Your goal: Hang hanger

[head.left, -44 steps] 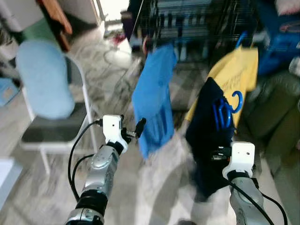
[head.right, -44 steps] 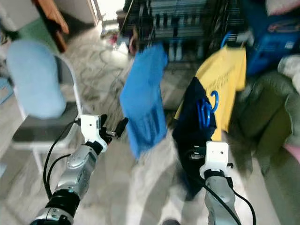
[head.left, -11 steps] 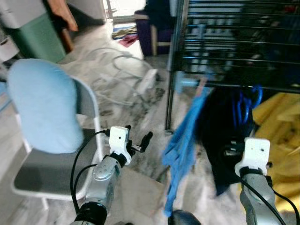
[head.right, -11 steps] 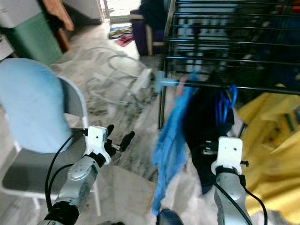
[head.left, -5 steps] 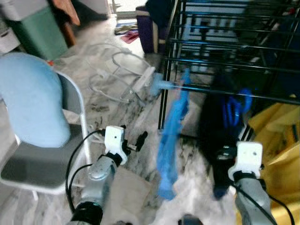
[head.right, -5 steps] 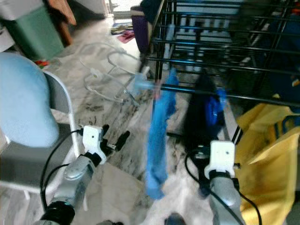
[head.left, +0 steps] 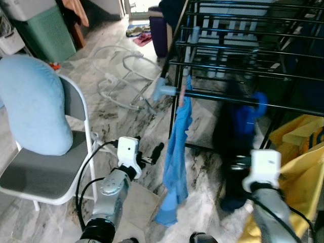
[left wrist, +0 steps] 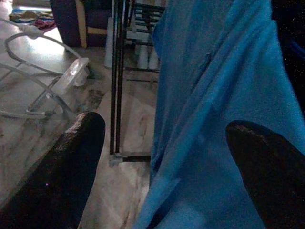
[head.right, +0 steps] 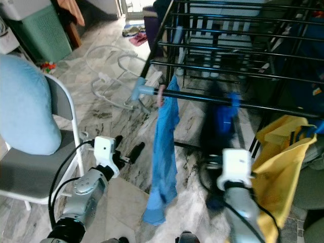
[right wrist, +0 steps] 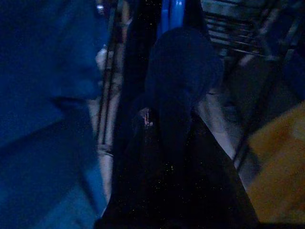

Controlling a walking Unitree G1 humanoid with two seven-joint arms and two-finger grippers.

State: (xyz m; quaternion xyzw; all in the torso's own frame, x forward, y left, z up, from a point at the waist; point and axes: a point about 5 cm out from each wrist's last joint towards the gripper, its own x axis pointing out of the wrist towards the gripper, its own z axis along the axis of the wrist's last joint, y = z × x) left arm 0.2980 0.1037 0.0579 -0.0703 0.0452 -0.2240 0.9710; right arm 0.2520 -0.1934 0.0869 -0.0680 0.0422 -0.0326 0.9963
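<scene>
Right gripper (head.left: 242, 169) clamps the dark garment (head.left: 234, 152), its blue hanger (head.left: 251, 111) hook up at twelve o'clock touching the rack rail (head.left: 217, 97); seat it squarely before letting go, left gripper (head.left: 151, 155) spread wide, idle at nine.

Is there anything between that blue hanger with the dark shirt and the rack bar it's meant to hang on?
Nothing visible blocks it. The blue hanger, carrying the dark garment above the right pincer, is right at the front bar of the drying rack. The blue shirt already hangs beside it on the robot's left, close but apart. Motion blur hides whether the hook is over the bar.
</scene>
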